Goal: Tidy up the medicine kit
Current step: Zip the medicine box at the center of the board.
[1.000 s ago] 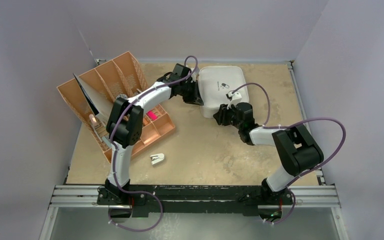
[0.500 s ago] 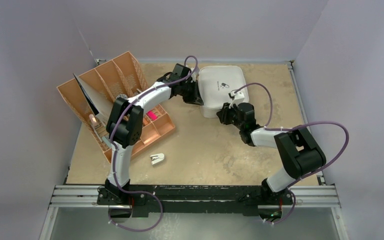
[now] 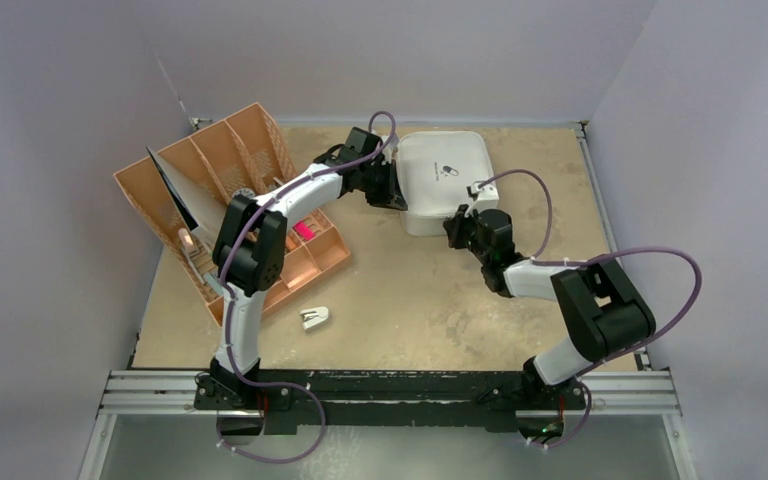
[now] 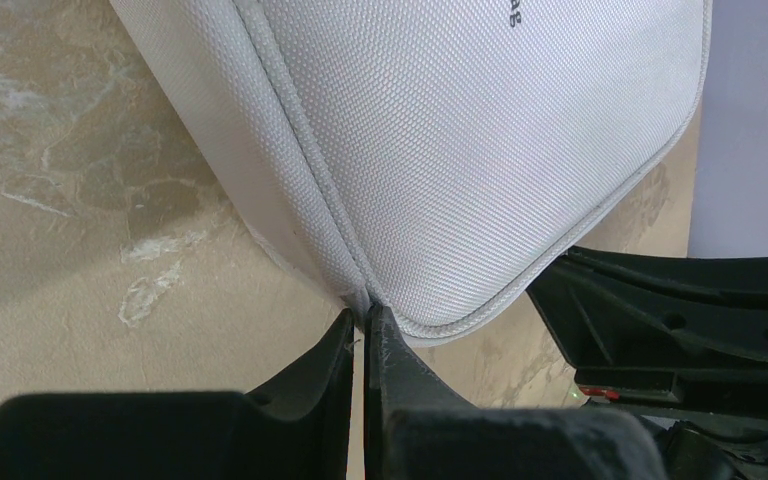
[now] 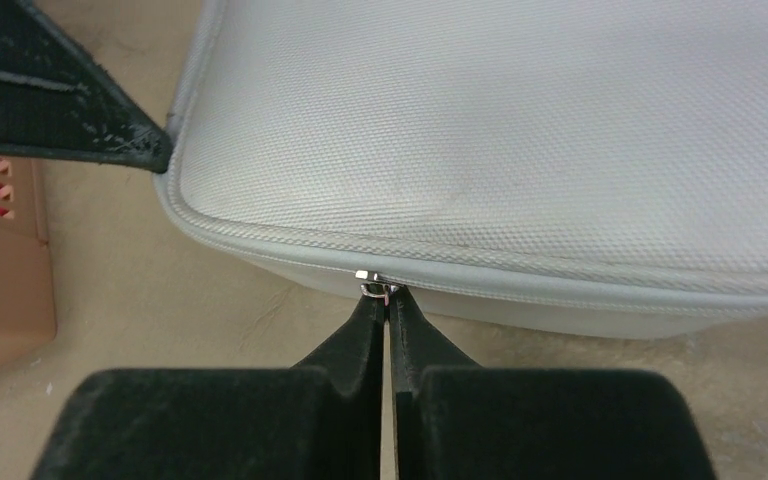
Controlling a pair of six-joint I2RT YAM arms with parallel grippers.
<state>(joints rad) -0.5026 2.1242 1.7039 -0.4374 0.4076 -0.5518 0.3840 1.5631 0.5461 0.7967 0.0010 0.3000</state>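
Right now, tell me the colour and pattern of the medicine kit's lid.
The medicine kit lid is light grey, finely woven; clearest in left wrist view.

Orange organizer [image 3: 222, 160]; small white clip [image 3: 314, 318].

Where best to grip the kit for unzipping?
The metal zipper pull on the near seam of the kit. Come in low from the near side, fingers closing along the seam: the shell is smooth and rounded, the pull the only tab sticking out. The right gripper looks pinched on it.

Light was soft and even, shadows faint; wrist views were crisp on medicine kit [image 5: 520, 130] weave, near fingers [image 5: 210, 420] blurred
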